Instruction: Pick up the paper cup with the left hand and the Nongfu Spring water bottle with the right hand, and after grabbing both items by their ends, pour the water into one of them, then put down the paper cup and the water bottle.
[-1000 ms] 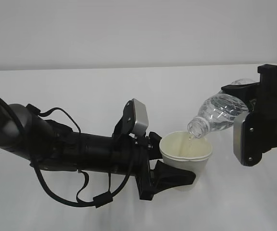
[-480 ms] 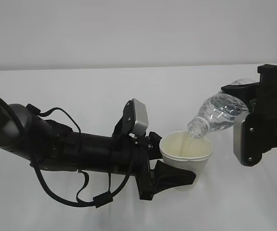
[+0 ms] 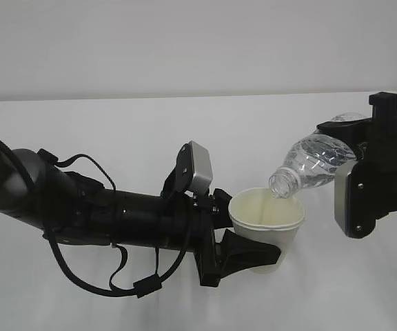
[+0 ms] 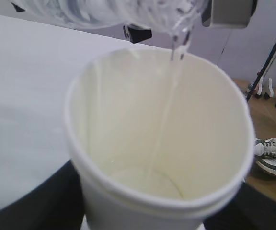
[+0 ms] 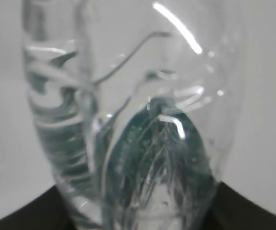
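The white paper cup (image 3: 267, 224) stands upright just above the table, with my left gripper (image 3: 250, 249) shut on its lower part; its pale inside (image 4: 166, 139) fills the left wrist view. My right gripper (image 3: 353, 165) is shut on the base end of the clear Nongfu Spring water bottle (image 3: 312, 162), which is tilted with its open mouth down-left over the cup's far rim. A thin stream of water (image 4: 169, 100) runs from the bottle's mouth into the cup. The right wrist view is filled by the bottle (image 5: 138, 124), dark green shapes showing through.
The white table (image 3: 116, 131) stretches behind and to the left of both arms. The thick black left arm (image 3: 81, 207) with loose cables lies low across the table's left half. Past the table's edge, a floor with shoes (image 4: 272, 155) shows.
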